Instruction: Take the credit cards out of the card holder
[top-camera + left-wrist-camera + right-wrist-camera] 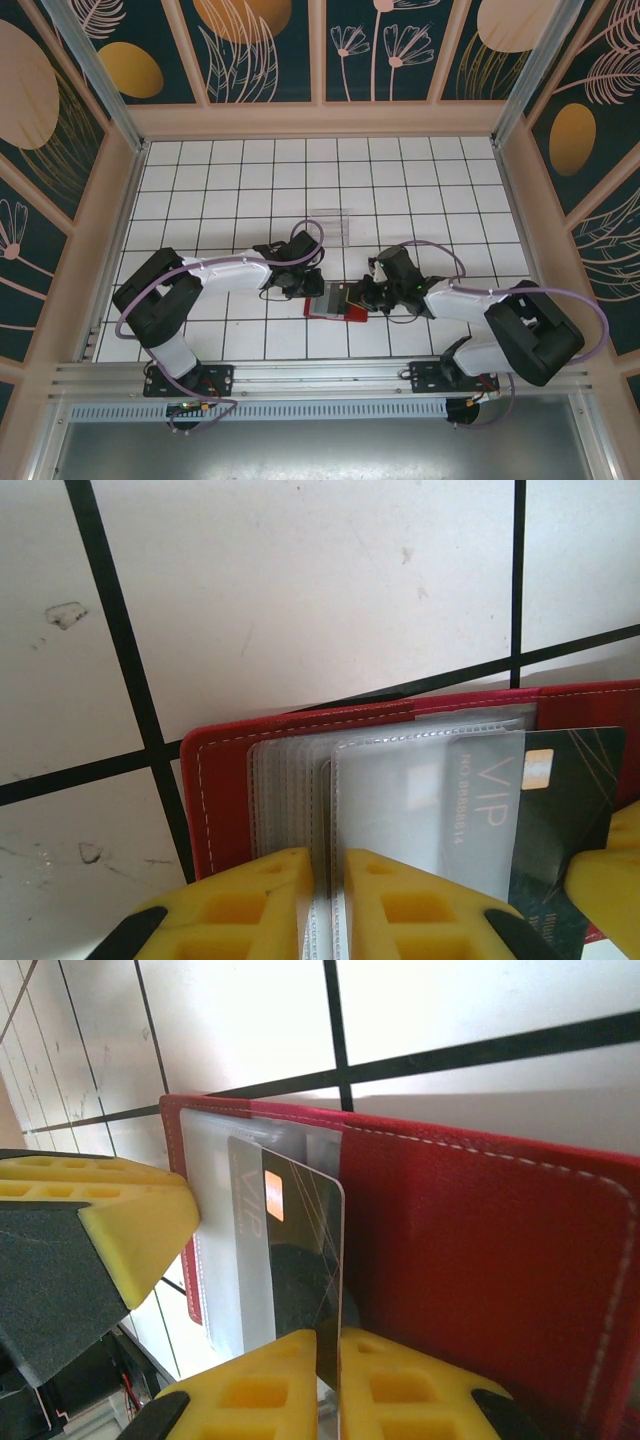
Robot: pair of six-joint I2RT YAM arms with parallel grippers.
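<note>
Yellow fingers (270,900) of the left gripper (328,870) pinched the clear sleeves (290,790) of the red card holder (215,780), which lay open on the tiled table (250,180) between the arms. From the right wrist, the right gripper (327,1350) was clamped on the dark credit card (300,1250), partly out of its sleeve. Overhead, a clear box (333,222) sat beyond the holder.

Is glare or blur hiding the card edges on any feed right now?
Left wrist: the clear sleeves glare milky, yet the dark card and its VIP print read sharp. Right wrist: the card's face mirrors light, its edge crisp against the red card holder. Top external: holder too small to judge card edges.
</note>
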